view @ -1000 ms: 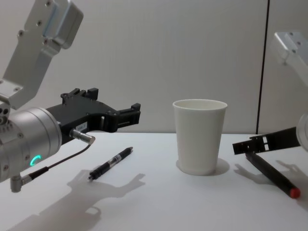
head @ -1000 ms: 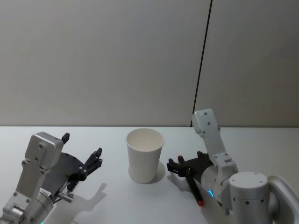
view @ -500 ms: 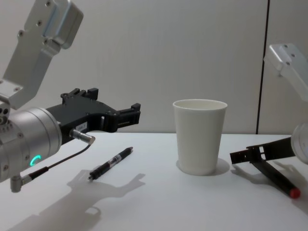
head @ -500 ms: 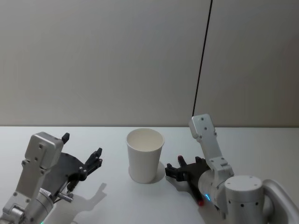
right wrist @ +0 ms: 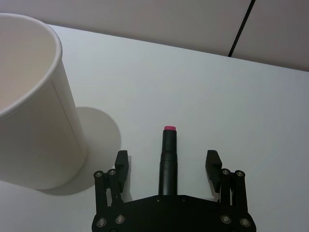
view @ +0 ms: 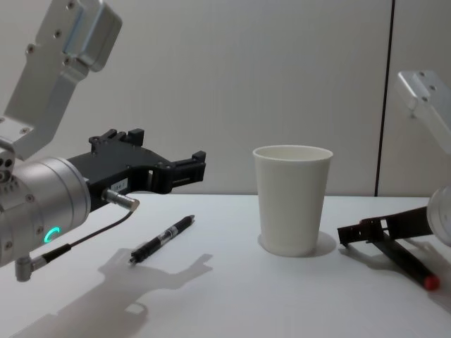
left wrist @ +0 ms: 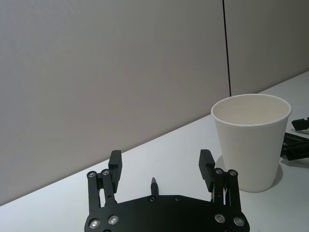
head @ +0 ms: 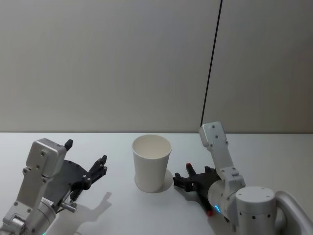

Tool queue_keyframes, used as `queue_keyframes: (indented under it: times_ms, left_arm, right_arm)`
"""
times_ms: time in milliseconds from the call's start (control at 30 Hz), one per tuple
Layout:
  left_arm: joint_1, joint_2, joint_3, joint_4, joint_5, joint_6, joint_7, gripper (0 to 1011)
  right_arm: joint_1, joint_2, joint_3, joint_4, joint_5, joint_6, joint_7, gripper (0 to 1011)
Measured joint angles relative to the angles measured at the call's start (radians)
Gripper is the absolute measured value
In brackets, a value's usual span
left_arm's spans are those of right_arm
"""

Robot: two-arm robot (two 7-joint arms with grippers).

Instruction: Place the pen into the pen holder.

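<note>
Head view: the paper cup (head: 152, 166) stands upright on the surface (head: 274, 152). The right gripper (head: 182, 175) is low just beside it, and the left gripper (head: 96, 171) hangs off to the other side.

Left wrist view: jaws spread wide above a black pen (left wrist: 153, 182).

Right wrist view: jaws wide, straddling a red-tipped pen (right wrist: 169, 159) that lies flat near the cup.

Chest view: the pens lie on either side of the cup.

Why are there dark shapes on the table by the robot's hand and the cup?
Those are shadows. Chest view: the left hand blocks light from above, leaving a soft grey shadow on the table. Right wrist view: the pen holder casts a round shadow by its base, toward the red-ended pen lying inside the open right hand.
</note>
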Motion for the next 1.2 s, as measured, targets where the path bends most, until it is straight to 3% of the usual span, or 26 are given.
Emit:
queue_keyframes:
  times_ms: [167,367,1067,1200]
  left_arm:
    - [0.000,0.000,0.000,0.000,0.000,0.000,0.000,1003]
    - [0.000,0.000,0.000,0.000,0.000,0.000,0.000,1003]
    - [0.000,0.000,0.000,0.000,0.000,0.000,0.000,1003]
    - [0.000,0.000,0.000,0.000,0.000,0.000,0.000,1003]
  right_arm:
    - [-0.001,-0.002,0.003,0.002,0.000,-0.003,0.001,999]
    - [-0.002,-0.004,0.005,0.003,0.000,-0.007,0.003,887]
    - [-0.004,-0.006,0.008,0.006,0.000,-0.009,0.005,222]
    - [-0.004,-0.006,0.009,0.006,0.000,-0.010,0.005,193]
